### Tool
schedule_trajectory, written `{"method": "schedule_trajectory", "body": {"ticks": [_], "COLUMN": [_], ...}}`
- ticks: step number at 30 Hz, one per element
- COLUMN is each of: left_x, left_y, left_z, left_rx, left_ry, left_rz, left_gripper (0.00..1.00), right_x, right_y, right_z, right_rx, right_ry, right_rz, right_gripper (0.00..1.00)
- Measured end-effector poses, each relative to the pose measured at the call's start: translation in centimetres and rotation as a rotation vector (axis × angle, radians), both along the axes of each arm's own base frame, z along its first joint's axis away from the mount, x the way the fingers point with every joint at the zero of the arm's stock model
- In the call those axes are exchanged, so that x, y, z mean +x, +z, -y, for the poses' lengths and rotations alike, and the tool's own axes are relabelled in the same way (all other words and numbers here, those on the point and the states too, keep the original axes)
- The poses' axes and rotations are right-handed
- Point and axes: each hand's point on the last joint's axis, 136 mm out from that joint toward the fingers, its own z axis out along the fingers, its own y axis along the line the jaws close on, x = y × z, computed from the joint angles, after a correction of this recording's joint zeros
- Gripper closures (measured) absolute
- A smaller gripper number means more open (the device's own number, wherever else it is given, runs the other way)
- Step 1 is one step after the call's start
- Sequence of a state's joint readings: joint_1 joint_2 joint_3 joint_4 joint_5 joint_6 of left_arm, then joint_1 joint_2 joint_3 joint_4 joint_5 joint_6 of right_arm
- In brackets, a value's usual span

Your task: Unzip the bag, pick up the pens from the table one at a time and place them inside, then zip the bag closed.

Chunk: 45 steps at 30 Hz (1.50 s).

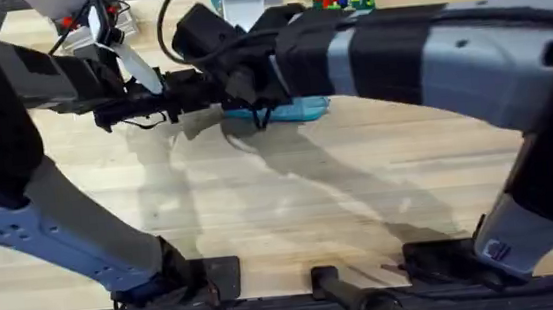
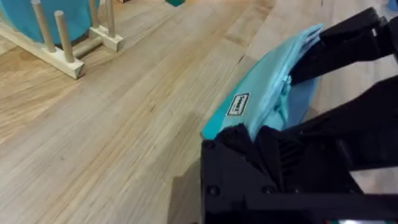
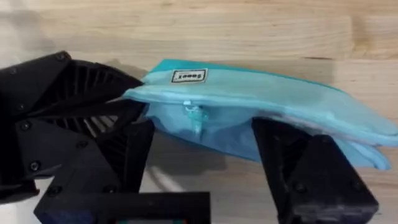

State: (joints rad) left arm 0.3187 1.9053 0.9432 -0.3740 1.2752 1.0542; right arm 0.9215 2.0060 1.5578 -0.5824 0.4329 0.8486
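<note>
Across the far middle of the table (image 1: 291, 204) both arms meet at the bag (image 3: 261, 106). Right gripper (image 3: 205, 162) has its fingers spread astride the zipper pull; left gripper (image 2: 348, 87) pinches the bag's end beside the zipper pull (image 3: 193, 115).

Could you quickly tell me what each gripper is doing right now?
Left gripper: shut on the end of the bag, near its label.
Right gripper: open, its fingers either side of the zipper pull, not clamped.
</note>
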Motion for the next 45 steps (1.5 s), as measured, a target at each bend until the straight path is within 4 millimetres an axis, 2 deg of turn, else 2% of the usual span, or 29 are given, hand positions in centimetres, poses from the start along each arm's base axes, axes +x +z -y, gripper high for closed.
{"method": "schedule_trajectory", "body": {"ticks": [8,19,23,28,31,32,40,45], "left_x": [0.0,0.0,0.0,0.0,0.0,0.0,0.0,0.0], "left_y": [0.0,0.1,0.1,0.1,0.1,0.1,0.1,0.1], "left_z": [0.0,0.0,0.0,0.0,0.0,0.0,0.0,0.0], "left_rx": [0.0,-0.005,-0.005,-0.005,-0.006,-0.006,-0.006,-0.006], "left_ry": [0.001,0.001,0.001,0.001,0.001,0.001,0.001,0.001], "left_rz": [-0.002,-0.002,-0.002,-0.002,-0.002,-0.002,-0.002,-0.002], "left_gripper": [0.959,0.959,0.959,0.959,0.959,0.959,0.959,0.959], "right_x": [0.4,2.2,2.3,2.4,2.3,2.3,2.3,2.0], "right_y": [0.2,0.7,0.7,0.7,0.7,0.7,0.7,0.8], "right_z": [0.4,1.5,1.5,1.5,1.2,1.2,1.2,1.2], "right_rx": [-0.025,-0.019,-0.018,-0.016,-0.007,-0.006,-0.008,-0.055], "right_ry": [-0.008,-0.058,-0.059,-0.059,-0.052,-0.051,-0.05,0.01], "right_rz": [0.025,0.066,0.068,0.068,0.066,0.065,0.063,0.064], "right_gripper": [0.052,0.261,0.425,0.794,0.942,0.962,0.97,0.97]}}
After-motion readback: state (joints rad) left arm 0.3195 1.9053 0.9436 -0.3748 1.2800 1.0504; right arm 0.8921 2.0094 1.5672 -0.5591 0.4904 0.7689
